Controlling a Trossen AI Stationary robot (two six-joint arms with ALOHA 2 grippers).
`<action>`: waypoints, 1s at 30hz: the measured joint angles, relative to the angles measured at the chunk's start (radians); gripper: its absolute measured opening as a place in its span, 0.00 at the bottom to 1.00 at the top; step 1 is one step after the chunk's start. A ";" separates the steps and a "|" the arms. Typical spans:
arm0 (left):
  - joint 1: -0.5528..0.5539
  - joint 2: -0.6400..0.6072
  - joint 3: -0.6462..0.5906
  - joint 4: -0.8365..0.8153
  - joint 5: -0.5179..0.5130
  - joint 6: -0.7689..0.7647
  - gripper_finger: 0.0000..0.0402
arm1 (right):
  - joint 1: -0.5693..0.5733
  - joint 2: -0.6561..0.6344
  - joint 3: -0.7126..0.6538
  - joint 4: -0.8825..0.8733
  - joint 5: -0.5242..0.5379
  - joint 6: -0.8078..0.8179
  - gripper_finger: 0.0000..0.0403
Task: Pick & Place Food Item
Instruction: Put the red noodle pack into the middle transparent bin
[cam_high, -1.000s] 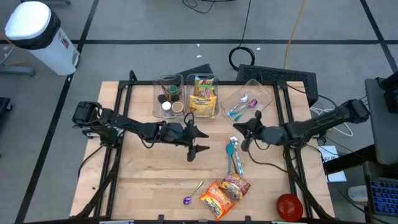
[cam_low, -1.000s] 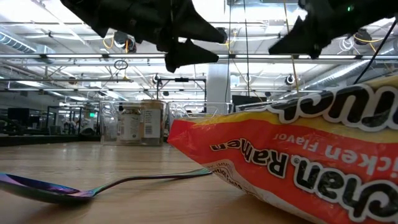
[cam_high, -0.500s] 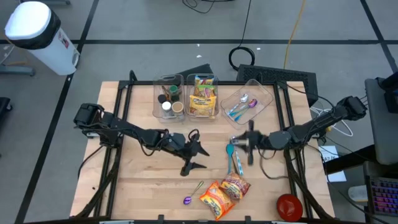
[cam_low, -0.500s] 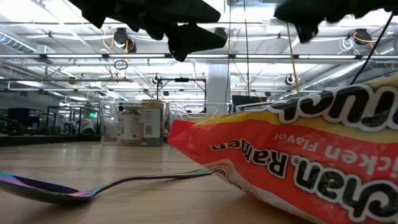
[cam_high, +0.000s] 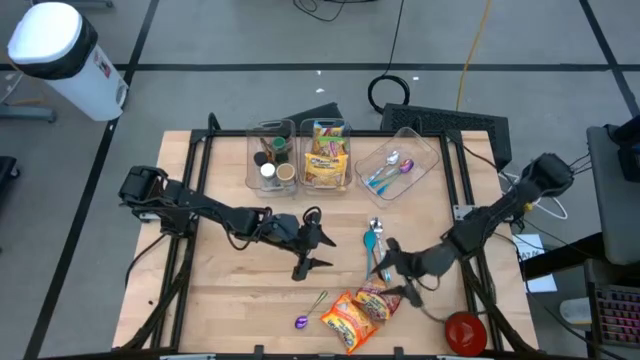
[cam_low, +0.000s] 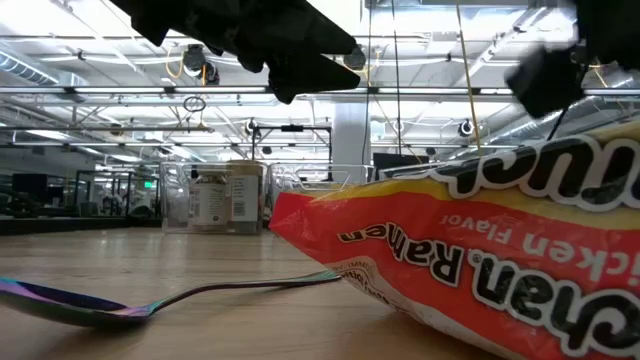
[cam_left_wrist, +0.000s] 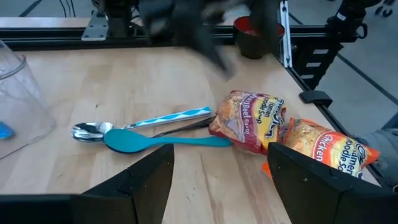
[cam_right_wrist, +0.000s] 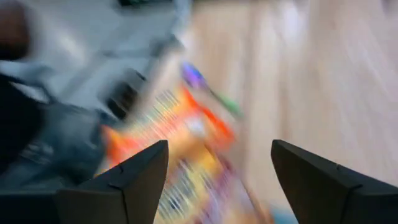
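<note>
Right gripper (cam_high: 397, 275): seen from above over the near part of the table, just beside the two noodle packets; fingers are spread with nothing between them.
Left gripper (cam_high: 312, 250): held above the table's middle, well apart from the packets; fingers are spread and nothing is pinched.
Noodle packets: the orange packet (cam_high: 346, 319) lies at the near edge, touching the red-and-yellow packet (cam_high: 379, 298) beside it.
Hard to make out: the right wrist view is smeared, so only an orange packet (cam_right_wrist: 168, 134) can be told between the fingers (cam_right_wrist: 130, 180).
Cut off: the low view's lower right is filled by a ramen packet (cam_low: 470, 265), its far end lost past the frame.
Spoons: a teal spoon (cam_high: 370, 243) and a metal spoon (cam_high: 377, 232) lie together just beyond the packets; a purple-tipped spoon (cam_high: 309, 311) lies beside the orange packet.
Bins: three clear bins (cam_high: 271, 133) are lined along the far edge; the middle one holds more packets.
</note>
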 joint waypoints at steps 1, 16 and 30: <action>0.000 0.000 0.000 0.000 -0.001 0.000 0.66 | 0.000 0.011 0.000 -0.062 0.019 0.061 0.69; 0.002 0.000 0.000 0.002 -0.002 -0.021 0.66 | -0.003 0.178 0.000 -0.195 -0.116 0.466 0.61; 0.007 0.000 0.000 0.001 -0.020 -0.015 0.66 | -0.015 0.194 0.002 -0.198 -0.124 0.514 0.25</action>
